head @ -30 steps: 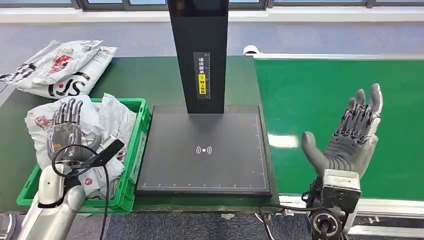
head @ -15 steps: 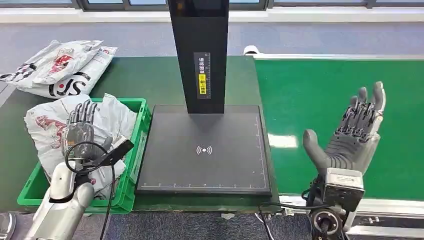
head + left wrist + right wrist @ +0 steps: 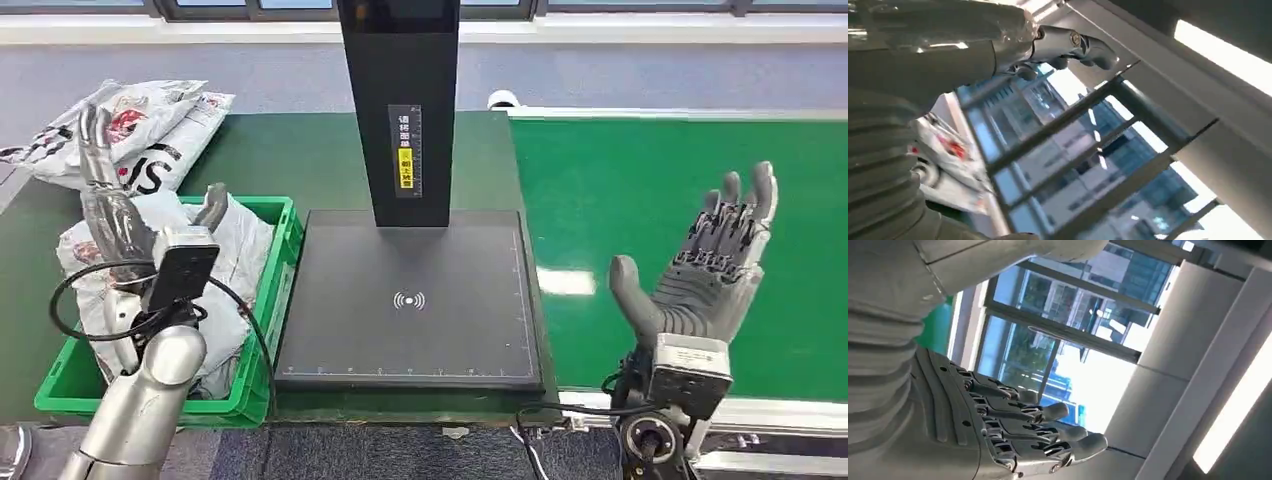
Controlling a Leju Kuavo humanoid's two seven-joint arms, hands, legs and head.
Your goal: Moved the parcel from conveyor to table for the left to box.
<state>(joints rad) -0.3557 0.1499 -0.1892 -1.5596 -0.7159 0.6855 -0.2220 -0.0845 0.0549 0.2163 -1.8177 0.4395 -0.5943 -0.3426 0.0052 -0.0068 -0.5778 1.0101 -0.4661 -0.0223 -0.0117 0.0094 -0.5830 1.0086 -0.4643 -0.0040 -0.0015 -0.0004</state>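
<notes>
Head view shows the left hand [image 3: 115,215] raised, fingers apart and holding nothing, above the parcel [image 3: 215,265] lying in the green crate [image 3: 275,290], while the right hand [image 3: 705,265] hangs spread over the conveyor [image 3: 640,180].

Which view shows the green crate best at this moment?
The head view: the green crate sits at the table's left, beside the black scanner base, with white parcels inside and the left hand raised above it. The left wrist view catches parcels against windows, with no crate I can make out; the right wrist view faces windows and the right hand.
</notes>
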